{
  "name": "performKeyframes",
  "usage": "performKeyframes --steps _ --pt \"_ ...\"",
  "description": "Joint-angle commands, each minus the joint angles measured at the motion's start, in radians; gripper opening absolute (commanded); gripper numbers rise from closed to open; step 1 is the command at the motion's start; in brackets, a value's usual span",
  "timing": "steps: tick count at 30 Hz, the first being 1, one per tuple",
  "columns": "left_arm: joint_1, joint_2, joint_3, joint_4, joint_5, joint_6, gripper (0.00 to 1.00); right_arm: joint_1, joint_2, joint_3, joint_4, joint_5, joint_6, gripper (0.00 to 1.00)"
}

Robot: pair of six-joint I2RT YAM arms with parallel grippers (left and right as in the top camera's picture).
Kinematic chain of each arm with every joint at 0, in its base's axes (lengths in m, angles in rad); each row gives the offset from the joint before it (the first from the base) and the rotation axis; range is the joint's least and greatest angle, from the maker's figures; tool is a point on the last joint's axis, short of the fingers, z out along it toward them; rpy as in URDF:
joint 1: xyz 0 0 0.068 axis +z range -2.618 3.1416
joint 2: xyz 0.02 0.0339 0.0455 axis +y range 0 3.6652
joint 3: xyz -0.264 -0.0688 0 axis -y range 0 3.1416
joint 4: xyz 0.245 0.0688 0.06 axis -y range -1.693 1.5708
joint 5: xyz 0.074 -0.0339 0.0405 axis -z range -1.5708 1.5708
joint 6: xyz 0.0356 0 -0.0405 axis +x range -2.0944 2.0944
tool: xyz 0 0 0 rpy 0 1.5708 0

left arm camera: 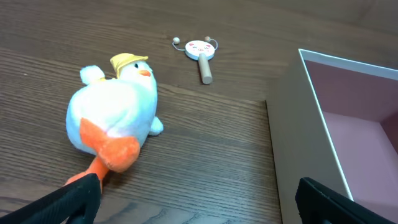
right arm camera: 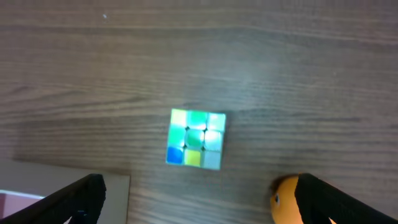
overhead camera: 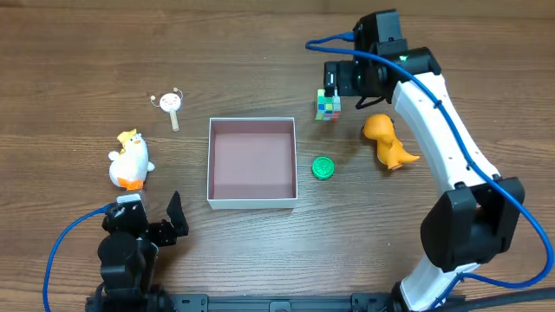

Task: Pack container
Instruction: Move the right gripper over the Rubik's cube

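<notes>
Left gripper (left arm camera: 199, 202): fingers (left arm camera: 74, 199) spread wide at the bottom corners of the wrist view, nothing between them, so it is idle. Plush duck (left arm camera: 115, 118) lies on its side just ahead of the finger at the view's left, with its orange feet toward that finger. Small rattle drum (left arm camera: 200, 50) sits farther ahead, well apart from both fingers. Container (left arm camera: 292, 143), open and with nothing in it, stands on the table (overhead camera: 87, 52) ahead of the finger at the view's right, with its white wall facing the camera. In the overhead view a green disc (overhead camera: 323, 167) lies just beside the container's wall on the side toward the right arm. Right gripper (right arm camera: 199, 199): jaws also wide apart and holding nothing, poised over the colour cube (right arm camera: 196, 138), which sits ahead of the fingertips and roughly centred on the gap between them. Judgement: the step in hand is picking up the cube. The cube looks slightly turned relative to the finger line, so rotate the wrist until the pads meet two opposite flat faces rather than the edges. Bring the gripper forward and down until the cube is fully between the pads, then close. An orange dinosaur toy (right arm camera: 285, 199) lies close inside the finger at the view's right, so descend straight to avoid nudging it. The container's corner lies beyond the other finger. Lift the cube above the wall before carrying it across.
</notes>
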Motion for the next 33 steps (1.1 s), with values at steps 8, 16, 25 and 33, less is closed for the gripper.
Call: performKeyframes --steps 8,16,25,33 --pt "0.007 0.003 -0.003 0.002 -0.004 0.022 1.0 0.081 0.102 0.017 -0.041 0.206 0.042 1.0" --pt "0.007 0.003 -0.003 0.002 -0.004 0.022 1.0 0.079 0.104 0.017 -0.073 0.123 0.035 1.0" --pt "0.007 0.003 -0.003 0.002 -0.004 0.022 1.0 0.077 0.121 0.017 -0.009 0.069 0.061 1.0" --pt "0.007 0.004 -0.003 0.002 -0.004 0.022 1.0 0.047 0.131 0.017 -0.005 0.148 0.061 1.0"
